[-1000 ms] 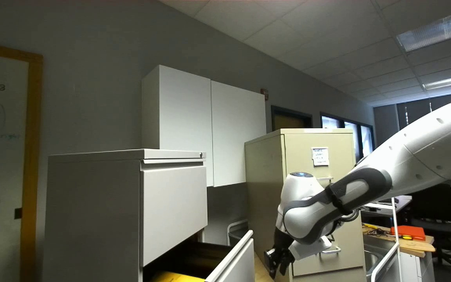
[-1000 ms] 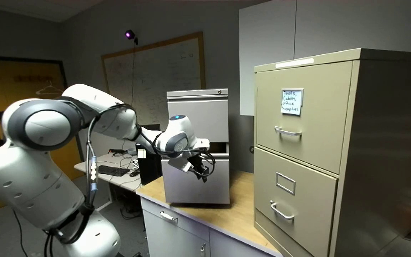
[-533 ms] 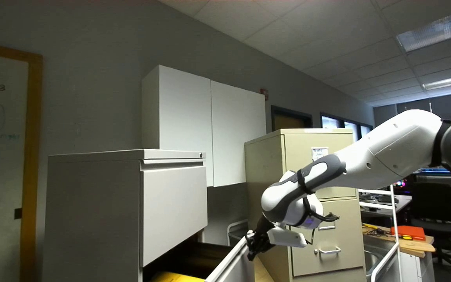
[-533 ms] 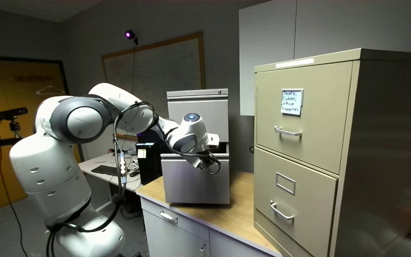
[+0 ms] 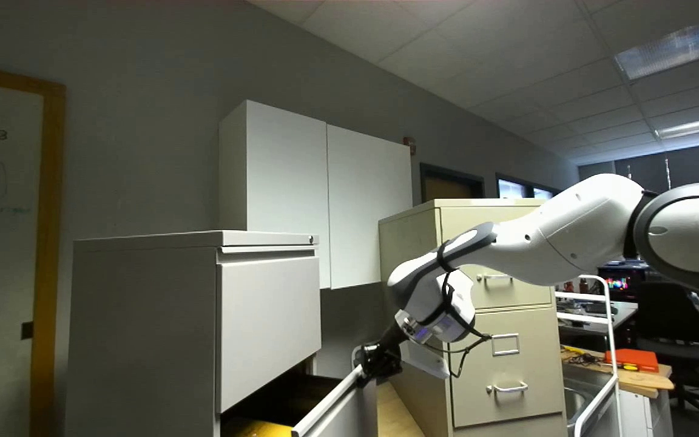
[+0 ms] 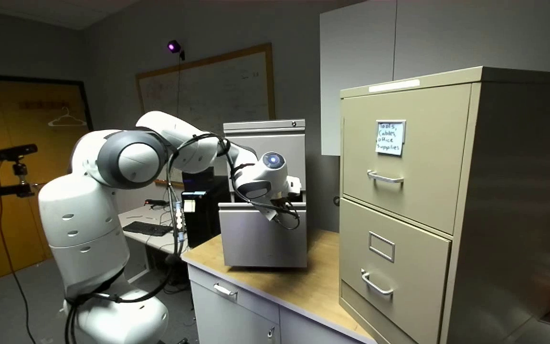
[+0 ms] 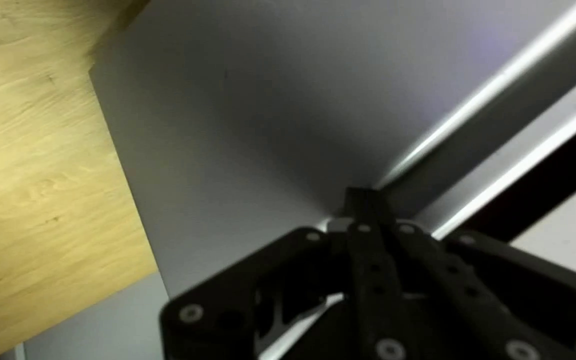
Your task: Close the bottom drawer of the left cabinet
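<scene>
The left cabinet (image 5: pixel 143 334) is pale grey-white metal; it also shows in an exterior view (image 6: pixel 261 125), partly behind my arm. Its bottom drawer (image 5: pixel 349 416) stands partly open, with yellow inside (image 5: pixel 261 428). The drawer's flat front also shows in an exterior view (image 6: pixel 256 246) and fills much of the wrist view (image 7: pixel 228 130). My gripper (image 5: pixel 366 375) is at the upper part of the drawer front, seemingly touching it. In the wrist view its dark fingertips (image 7: pixel 365 197) are together with nothing seen between them, by the lip under the top edge. Their exact contact point is dark.
A beige filing cabinet (image 6: pixel 399 210) with handled drawers stands beside the left cabinet on the wooden counter (image 6: pixel 322 282). White wall cupboards (image 5: pixel 289 194) hang behind. A desk with a keyboard (image 6: pixel 148 228) is at the far side. Cables (image 6: pixel 289 215) loop by the gripper.
My gripper has moved from apart from the drawer to its front, then on toward the cabinet. The bottom drawer has slid partway inward over the last half second.
</scene>
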`<act>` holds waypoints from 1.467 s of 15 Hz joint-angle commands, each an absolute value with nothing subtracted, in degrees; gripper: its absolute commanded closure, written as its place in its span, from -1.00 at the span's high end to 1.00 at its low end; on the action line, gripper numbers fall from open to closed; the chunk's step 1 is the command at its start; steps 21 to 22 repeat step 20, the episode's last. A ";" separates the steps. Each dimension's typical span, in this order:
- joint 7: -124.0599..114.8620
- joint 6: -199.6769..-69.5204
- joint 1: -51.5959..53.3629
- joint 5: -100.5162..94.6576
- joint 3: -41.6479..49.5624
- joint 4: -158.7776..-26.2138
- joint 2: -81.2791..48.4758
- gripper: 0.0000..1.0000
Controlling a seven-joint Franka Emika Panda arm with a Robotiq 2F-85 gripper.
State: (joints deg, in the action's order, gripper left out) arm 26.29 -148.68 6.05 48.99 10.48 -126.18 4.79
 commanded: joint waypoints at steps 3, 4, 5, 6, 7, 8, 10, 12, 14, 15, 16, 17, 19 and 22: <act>32.80 -142.60 4.12 58.02 6.48 -112.56 -4.61 -1.00; 33.42 -141.97 3.34 58.65 5.97 -110.11 -7.05 -1.00; 33.47 -141.27 2.62 59.09 4.93 -108.29 -8.38 -1.00; 33.43 -140.65 1.88 59.22 4.03 -106.55 -9.81 -1.00; 33.30 -140.02 1.16 59.12 3.26 -104.08 -11.84 -1.00; 32.66 -139.62 0.78 58.39 2.42 -102.52 -12.81 -1.00; 32.06 -138.78 -0.09 57.07 1.09 -98.51 -15.79 -1.00; 31.60 -138.06 -0.70 55.88 0.04 -94.77 -18.72 -1.00; 31.15 -137.20 -1.27 55.06 -0.99 -91.05 -21.53 -1.00; 30.88 -136.65 -1.47 54.53 -1.43 -89.26 -22.83 -1.00; 30.58 -136.16 -1.60 53.75 -1.85 -87.66 -23.94 -1.00; 30.19 -135.67 -1.59 52.64 -2.16 -86.19 -24.93 -1.00; 29.60 -134.29 -1.91 50.34 -2.58 -83.81 -26.38 -1.00; 29.13 -132.89 -2.18 48.89 -2.59 -83.34 -26.38 -1.00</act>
